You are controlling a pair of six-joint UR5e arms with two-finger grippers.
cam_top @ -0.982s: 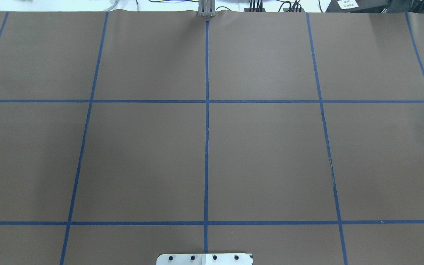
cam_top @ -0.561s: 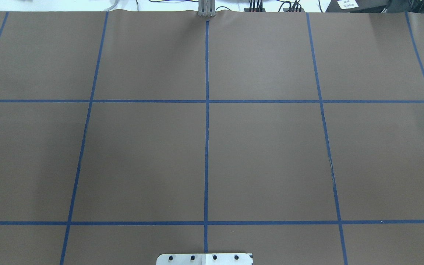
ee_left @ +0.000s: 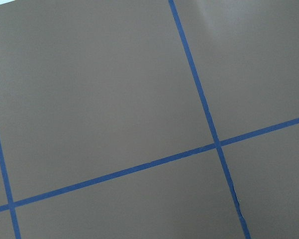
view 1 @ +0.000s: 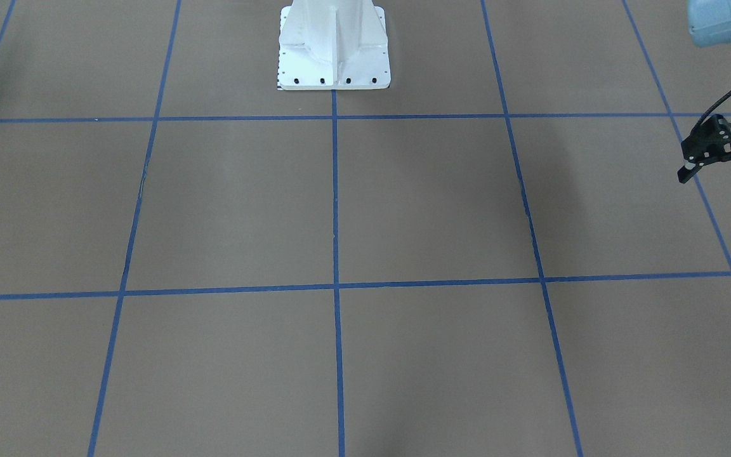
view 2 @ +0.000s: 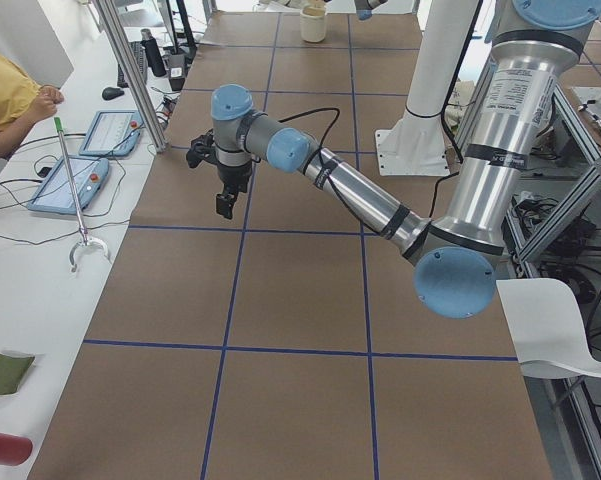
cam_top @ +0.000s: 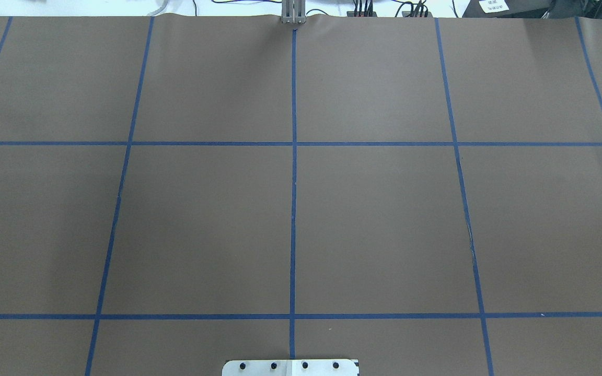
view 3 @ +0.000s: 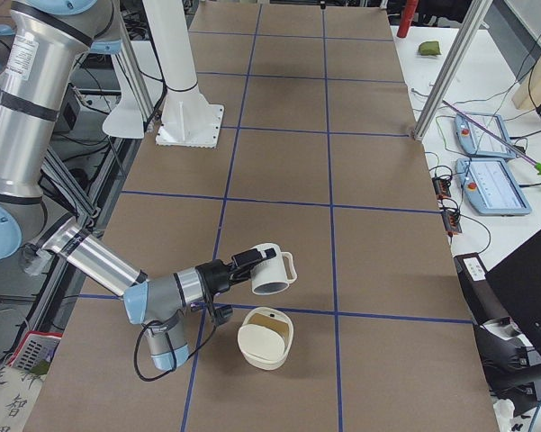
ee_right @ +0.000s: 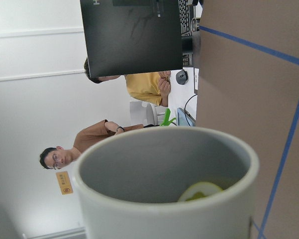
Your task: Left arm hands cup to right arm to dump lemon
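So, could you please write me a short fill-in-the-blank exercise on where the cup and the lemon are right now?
1. The cup is carried above the table by the robot's ____ arm.
2. The lemon lies ____ the cup.
3. The left pincer is open and holds ____.

Missing words: right; inside; nothing.
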